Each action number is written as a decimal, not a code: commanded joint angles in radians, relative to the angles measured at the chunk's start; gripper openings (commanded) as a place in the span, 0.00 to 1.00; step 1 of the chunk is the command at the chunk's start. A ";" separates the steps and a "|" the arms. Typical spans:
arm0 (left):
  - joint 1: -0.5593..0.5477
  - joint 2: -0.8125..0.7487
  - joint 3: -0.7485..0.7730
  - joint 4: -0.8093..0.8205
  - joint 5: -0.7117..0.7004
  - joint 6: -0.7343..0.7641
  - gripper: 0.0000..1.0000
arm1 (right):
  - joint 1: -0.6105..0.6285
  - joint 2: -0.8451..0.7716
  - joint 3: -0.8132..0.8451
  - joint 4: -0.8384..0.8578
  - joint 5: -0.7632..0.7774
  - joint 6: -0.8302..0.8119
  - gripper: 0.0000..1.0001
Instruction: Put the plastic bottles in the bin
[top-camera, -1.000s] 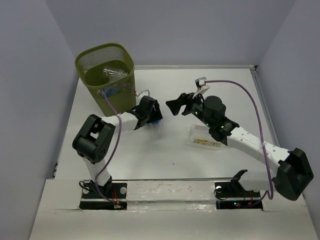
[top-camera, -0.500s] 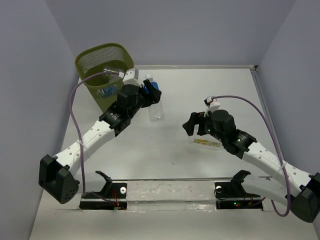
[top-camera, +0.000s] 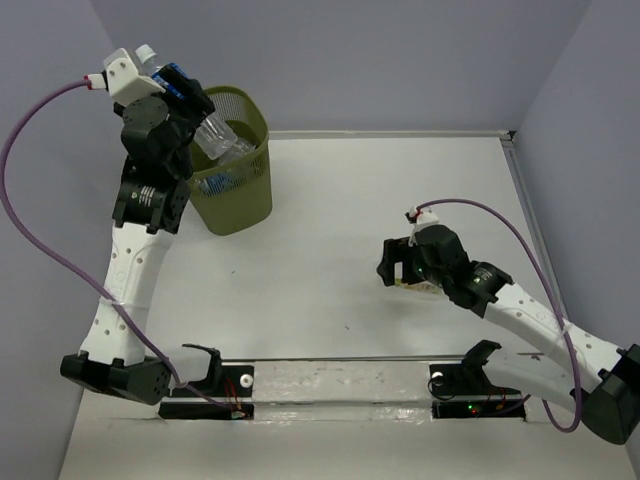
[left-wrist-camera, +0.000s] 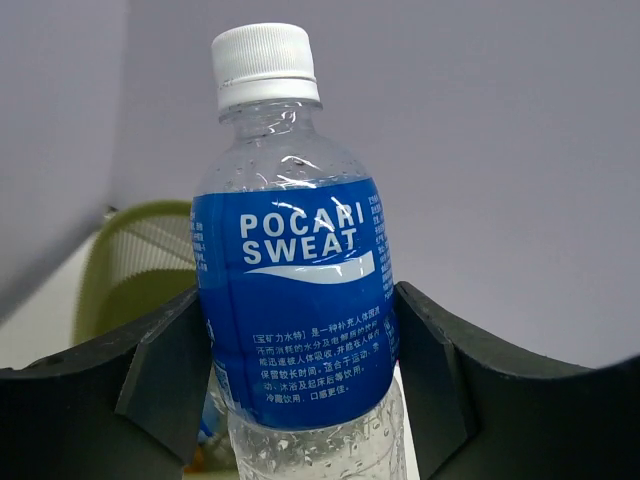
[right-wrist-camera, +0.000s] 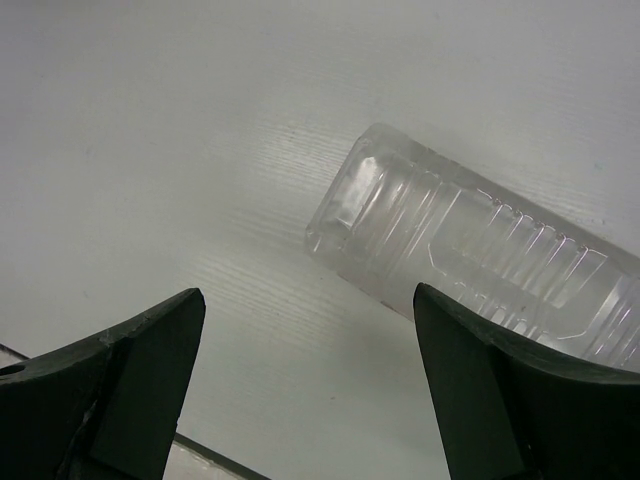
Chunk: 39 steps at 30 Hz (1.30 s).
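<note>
Left gripper (top-camera: 178, 88): clamped on blue-labelled bottle (left-wrist-camera: 290, 300) with a white cap, reading "POCARI SWEAT" above small Chinese print. Held tilted over the rim of the bin (top-camera: 238, 205) at the far left corner of the bench (top-camera: 330, 190). Bin: olive mesh, other bottles (top-camera: 222, 180) inside. Right gripper (top-camera: 397, 262): jaws wide, low over clear ribbed bottle (right-wrist-camera: 480, 250) lying flat, right of bench centre.

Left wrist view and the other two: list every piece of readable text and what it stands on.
"POCARI SWEAT": white letters on the blue label of the held bottle.
Chinese small print below that, and up the label's right edge: too small to read reliably.
Squarish bottle on the table: no text shows in the right wrist view.
Top view: a blue label shows through the mesh of the bin, too small to read.
</note>
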 joint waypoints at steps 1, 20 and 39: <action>0.085 0.130 0.078 -0.041 -0.145 0.116 0.70 | 0.007 -0.036 0.028 0.007 -0.024 -0.013 0.90; 0.050 0.103 0.128 -0.066 0.014 0.113 0.99 | 0.007 -0.013 -0.013 0.036 -0.001 0.030 0.90; -0.124 -0.629 -0.756 0.035 0.644 0.085 0.99 | -0.089 -0.072 -0.035 -0.117 0.381 0.390 0.96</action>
